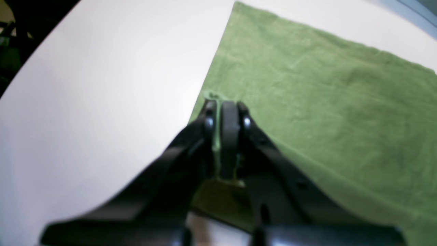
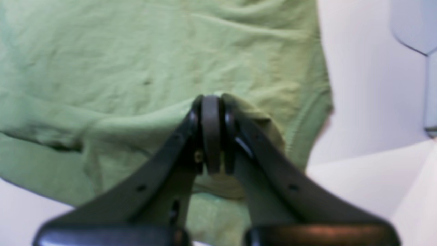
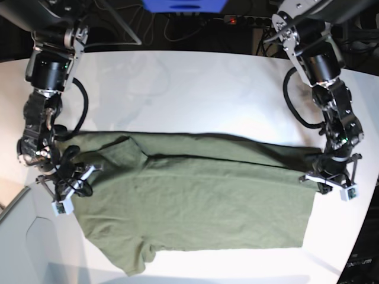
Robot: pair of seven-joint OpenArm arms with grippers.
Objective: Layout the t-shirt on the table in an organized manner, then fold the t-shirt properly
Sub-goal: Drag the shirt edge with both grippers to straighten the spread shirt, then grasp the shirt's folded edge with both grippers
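Observation:
The olive-green t-shirt [image 3: 201, 195] lies spread on the white table [image 3: 177, 89], hem at the right, sleeves and shoulders at the left, its far edge folded over in a band. My left gripper [image 3: 321, 179] is at the shirt's right hem corner. In the left wrist view it [image 1: 223, 102] is shut, with green cloth [image 1: 324, 102] pinched between the fingers at the shirt's edge. My right gripper [image 3: 82, 177] is at the left, by the sleeve. In the right wrist view it [image 2: 211, 97] is shut on a raised ridge of the t-shirt [image 2: 136, 51].
Cables and a power strip [image 3: 243, 21] lie beyond the table's curved far edge. A grey panel [image 3: 29, 236] adjoins the table at the front left and also shows in the right wrist view [image 2: 413, 27]. White table [image 1: 102, 85] stretches beside the shirt.

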